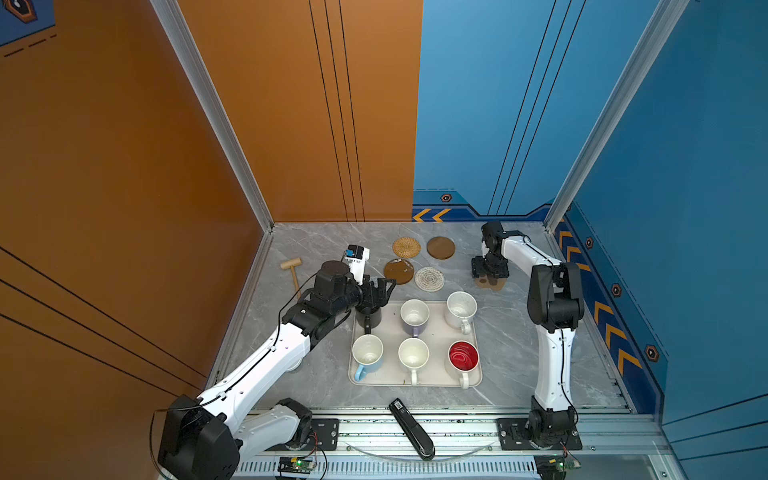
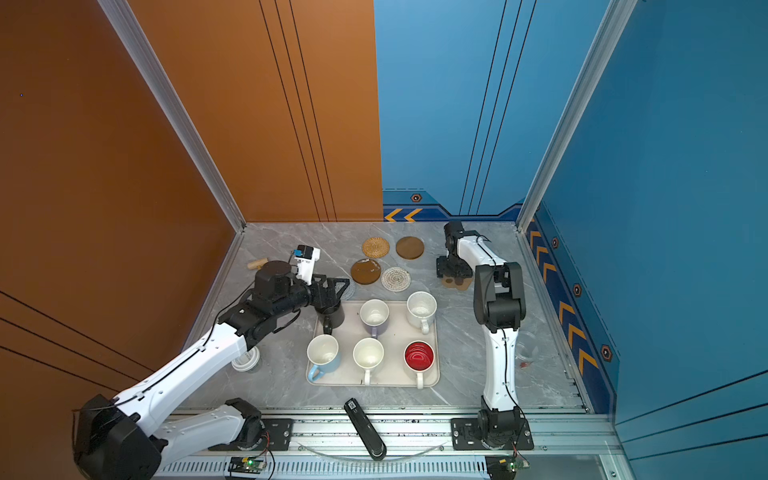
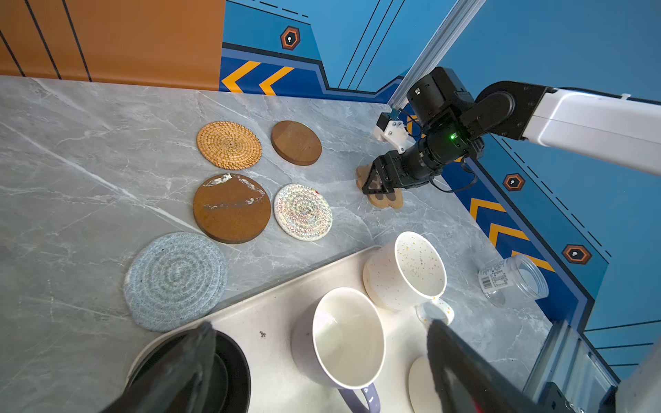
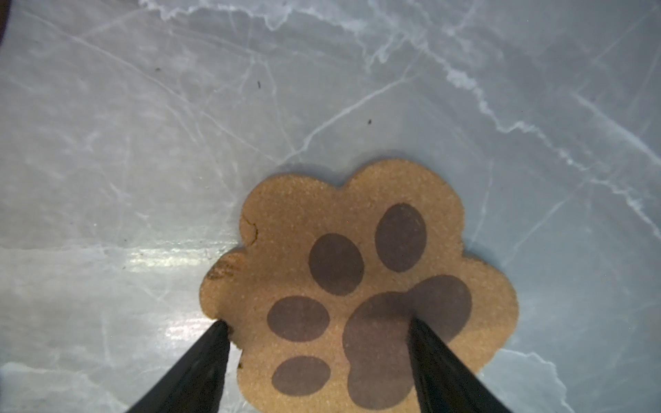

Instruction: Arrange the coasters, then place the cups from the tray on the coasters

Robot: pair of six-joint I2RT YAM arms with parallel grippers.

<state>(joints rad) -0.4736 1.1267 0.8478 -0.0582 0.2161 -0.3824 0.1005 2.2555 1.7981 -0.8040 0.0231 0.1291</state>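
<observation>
Six cups stand on the cream tray [image 1: 436, 332]: black [image 1: 370, 316], lavender [image 1: 414, 318], speckled [image 1: 460, 309], light blue [image 1: 367, 355], white [image 1: 413, 356] and red-inside [image 1: 463, 357]. Behind it lie the rattan coaster [image 1: 406, 247], two brown discs [image 1: 441, 247] [image 1: 398, 271], a white crocheted round [image 1: 429, 279] and a grey one [image 3: 175, 280]. My left gripper [image 3: 322, 323] hangs open over the tray's far left corner, one finger above the black cup. My right gripper [image 4: 318, 321] is open, tips down on the paw-shaped coaster [image 4: 357, 250], one at its edge.
A wooden mallet [image 1: 293, 270] lies at the far left. A clear jar [image 3: 513, 280] stands upright right of the tray, behind the right arm. A white lid [image 2: 245, 359] sits under the left arm. A black stapler-like tool [image 1: 411, 428] lies on the front rail.
</observation>
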